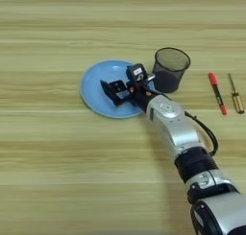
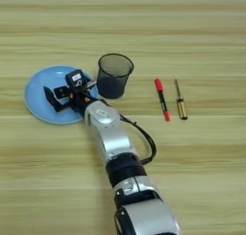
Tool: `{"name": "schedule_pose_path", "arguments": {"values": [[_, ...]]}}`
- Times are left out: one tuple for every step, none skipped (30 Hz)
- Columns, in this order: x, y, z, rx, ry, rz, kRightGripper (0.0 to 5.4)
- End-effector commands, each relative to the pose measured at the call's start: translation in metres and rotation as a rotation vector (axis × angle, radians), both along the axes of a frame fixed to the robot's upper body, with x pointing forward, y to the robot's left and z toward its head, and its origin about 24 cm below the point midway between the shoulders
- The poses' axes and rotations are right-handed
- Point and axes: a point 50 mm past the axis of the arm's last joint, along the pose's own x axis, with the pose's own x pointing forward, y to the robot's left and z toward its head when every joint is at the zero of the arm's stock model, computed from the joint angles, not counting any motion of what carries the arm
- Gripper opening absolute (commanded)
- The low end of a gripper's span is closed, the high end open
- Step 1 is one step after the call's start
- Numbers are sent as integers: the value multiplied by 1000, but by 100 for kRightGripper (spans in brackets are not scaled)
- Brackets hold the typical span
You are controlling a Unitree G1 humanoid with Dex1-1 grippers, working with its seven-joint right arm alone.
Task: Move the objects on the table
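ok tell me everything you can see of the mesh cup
The mesh cup is a dark, see-through pen cup of fine mesh with a solid round rim, wider at the top than at the base. It stands upright on the table, mouth open, and looks empty. It sits just right of the blue plate, with a red pen farther to its right. The gripper is over the plate beside it; whether anything touches the cup is unclear.

The tool [image 2: 65, 88] hangs over the light-blue plate [image 2: 36, 104], beside the upright mesh cup [image 2: 114, 76].
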Motion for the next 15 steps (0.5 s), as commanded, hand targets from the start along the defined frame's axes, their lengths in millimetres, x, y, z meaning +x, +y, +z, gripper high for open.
{"name": "schedule_pose_path", "arguments": {"values": [[2,8,41,31,-204,20,539],[1,9,43,36,-217,21,539],[0,8,46,40,-230,20,539],[-3,7,53,42,-260,14,539],[-5,5,58,45,-282,10,539],[-8,3,65,50,-310,4,539],[-11,0,70,53,-334,-5,539],[-14,-4,77,58,-359,-17,539],[-17,-9,82,62,-382,-31,539],[-20,-14,87,62,-399,-47,539],[-24,-23,91,64,-417,-76,539],[-27,-31,94,64,-430,-105,539],[-30,-38,96,63,-437,-129,539],[-33,-45,97,62,-442,-154,539],[-35,-51,98,59,-442,-177,539]]}}
